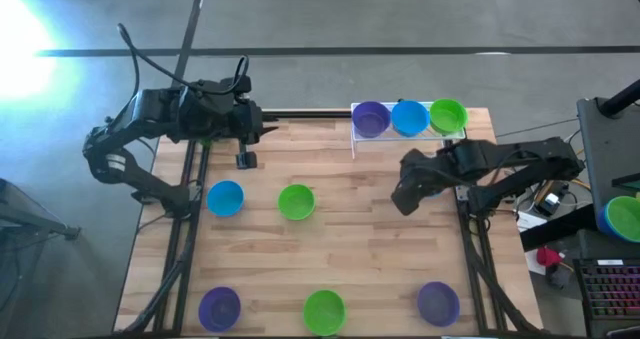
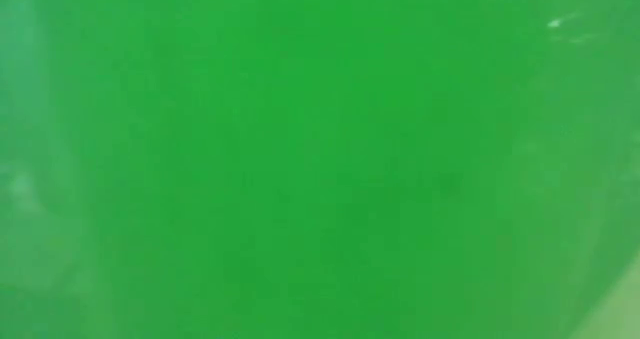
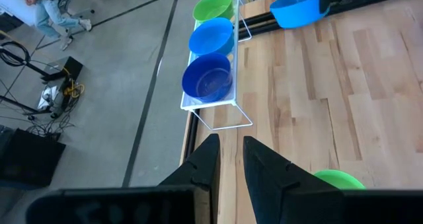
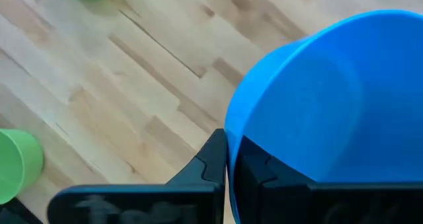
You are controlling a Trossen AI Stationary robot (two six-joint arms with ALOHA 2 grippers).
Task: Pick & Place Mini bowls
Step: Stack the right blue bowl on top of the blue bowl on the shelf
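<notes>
A sky-blue mini bowl (image 4: 317, 98) hangs over the table's right part with my right gripper (image 4: 230, 151) shut on it; in the high view that gripper (image 1: 405, 197) hides the bowl. A purple (image 1: 371, 119), a blue (image 1: 408, 117) and a green bowl (image 1: 447, 116) sit side by side in the white wire rack (image 3: 225, 118) at the far edge. Loose on the wood stand a blue bowl (image 1: 225, 197), a green one (image 1: 296, 201), and along the near edge a purple (image 1: 219, 307), a green (image 1: 323, 311) and a purple one (image 1: 437, 302). My left gripper (image 3: 228, 159) waits open at the far left, holding nothing. My right gripper pinches the blue bowl's rim (image 4: 228, 135), one finger (image 4: 258, 171) inside the bowl and the other (image 4: 211, 161) outside its wall. The fingers come from above, slanting steeply down. The bowl is lifted clear of the table and hangs tilted.
A green surface (image 2: 320, 159) fills the whole low view and blocks it. Beside the table's right edge, off the wood, stands a stack of bowls (image 1: 625, 217) among boxes and cables. Bare wood (image 1: 370, 229) lies in the table's middle.
</notes>
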